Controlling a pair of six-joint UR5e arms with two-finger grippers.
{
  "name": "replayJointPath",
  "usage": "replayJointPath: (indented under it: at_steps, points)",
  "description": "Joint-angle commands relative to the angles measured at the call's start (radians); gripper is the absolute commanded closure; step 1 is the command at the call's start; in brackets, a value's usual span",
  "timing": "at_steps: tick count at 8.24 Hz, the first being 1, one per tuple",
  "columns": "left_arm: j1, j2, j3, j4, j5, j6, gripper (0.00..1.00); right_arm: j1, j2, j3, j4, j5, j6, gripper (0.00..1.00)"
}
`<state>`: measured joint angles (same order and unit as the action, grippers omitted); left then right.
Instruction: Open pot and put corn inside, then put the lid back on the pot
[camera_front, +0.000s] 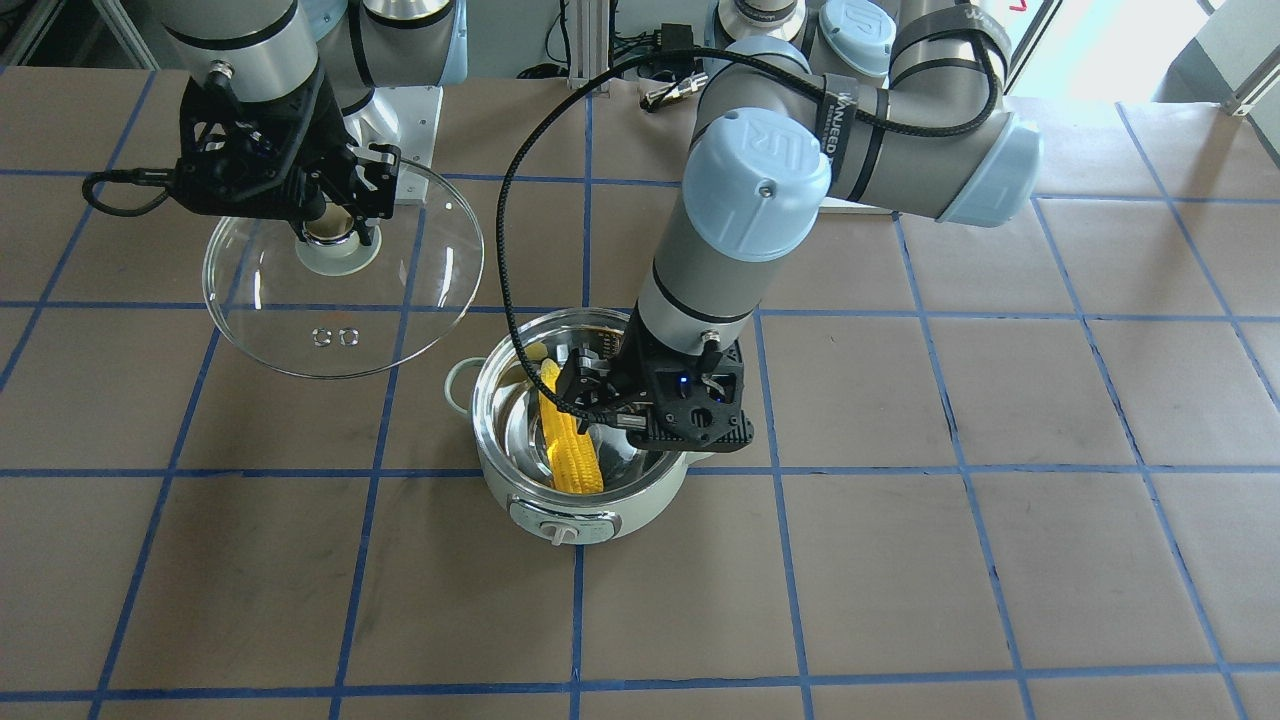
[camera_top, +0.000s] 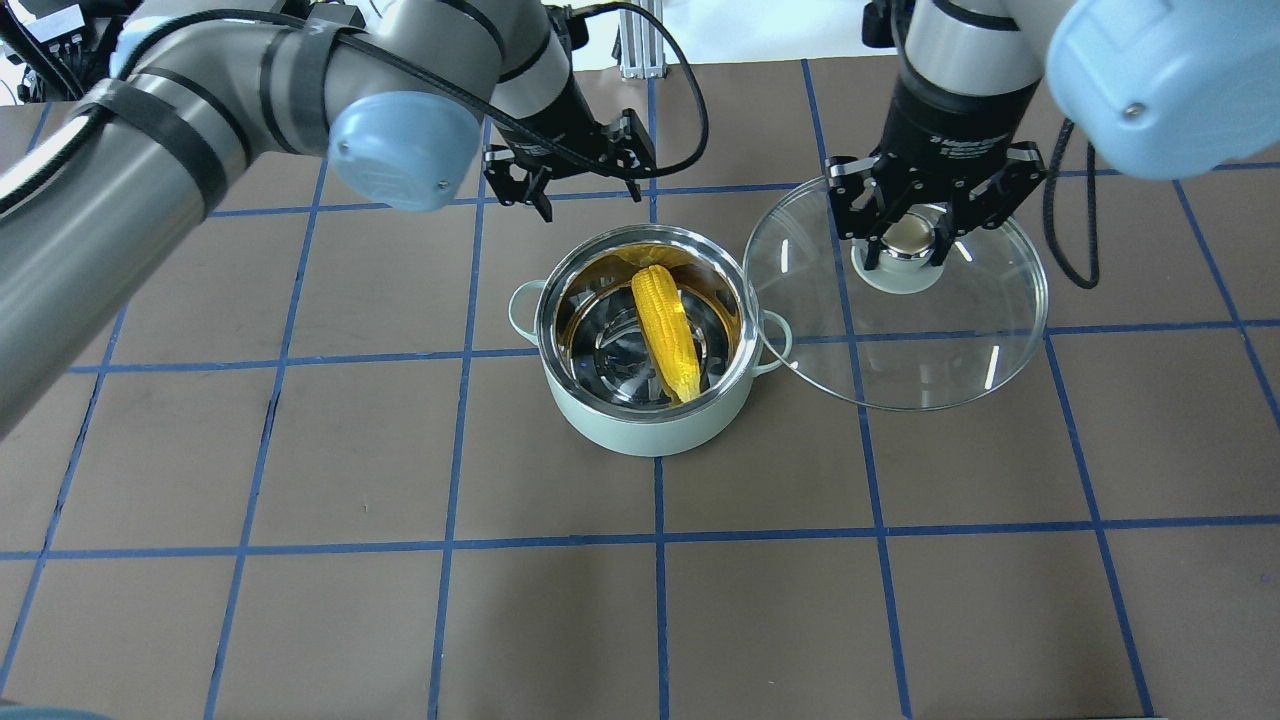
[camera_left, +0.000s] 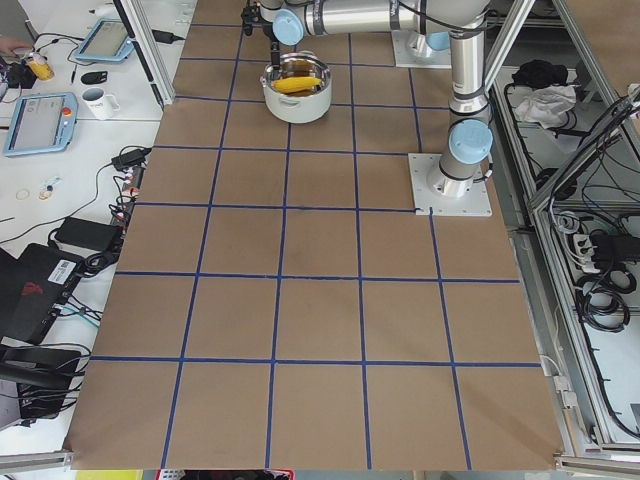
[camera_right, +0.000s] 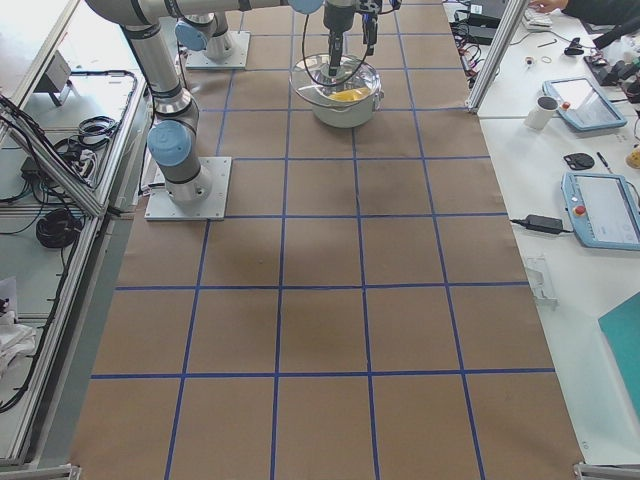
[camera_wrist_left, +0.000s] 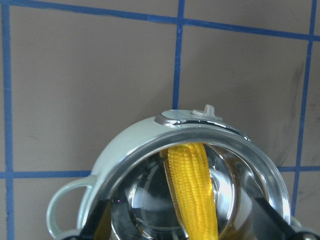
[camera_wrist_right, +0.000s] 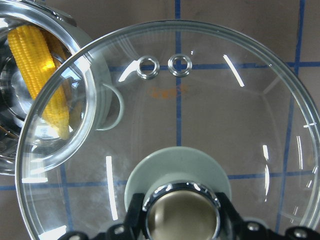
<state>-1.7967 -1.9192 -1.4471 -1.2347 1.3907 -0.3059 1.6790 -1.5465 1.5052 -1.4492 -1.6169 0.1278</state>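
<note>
The mint-green pot stands open at the table's middle. The yellow corn lies inside it, leaning on the steel bowl's wall, and shows in the left wrist view. My left gripper is open and empty just above the pot's far rim; its fingers stand wide on either side of the corn. My right gripper is shut on the knob of the glass lid and holds it level in the air beside the pot. The lid's edge overlaps the pot's rim in the right wrist view.
The brown table has a blue tape grid. The left arm's black cable loops over the pot's side. The right arm's base plate lies behind the lid. A bench with tablets and a mug stands along one side of the table.
</note>
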Motion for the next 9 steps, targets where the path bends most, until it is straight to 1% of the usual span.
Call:
replayJointPath:
  at_steps: [1, 2, 3, 4, 5, 6, 8, 9]
  points:
    - [0.155, 0.09, -0.001, -0.095, 0.001, 0.152, 0.0, 0.137, 0.063, -0.009, -0.09, -0.002, 0.171, 1.0]
    - [0.207, 0.12, 0.001, -0.138, 0.08, 0.197, 0.0, 0.154, 0.097, -0.01, -0.13, 0.037, 0.221, 1.0]
    - [0.242, 0.159, 0.002, -0.202, 0.123, 0.215, 0.0, 0.215, 0.142, -0.011, -0.201, 0.052, 0.271, 1.0]
    - [0.252, 0.207, -0.001, -0.25, 0.123, 0.215, 0.0, 0.278, 0.199, -0.011, -0.267, 0.036, 0.359, 1.0]
    - [0.246, 0.263, -0.012, -0.273, 0.126, 0.215, 0.0, 0.292, 0.23, -0.011, -0.295, 0.038, 0.384, 1.0]
    - [0.247, 0.288, -0.013, -0.282, 0.126, 0.215, 0.0, 0.292, 0.247, -0.011, -0.318, 0.043, 0.397, 1.0]
    - [0.246, 0.305, -0.013, -0.318, 0.126, 0.214, 0.0, 0.292, 0.262, 0.001, -0.324, 0.038, 0.395, 1.0]
    - [0.246, 0.305, -0.015, -0.319, 0.128, 0.203, 0.0, 0.292, 0.272, 0.003, -0.347, 0.038, 0.403, 1.0]
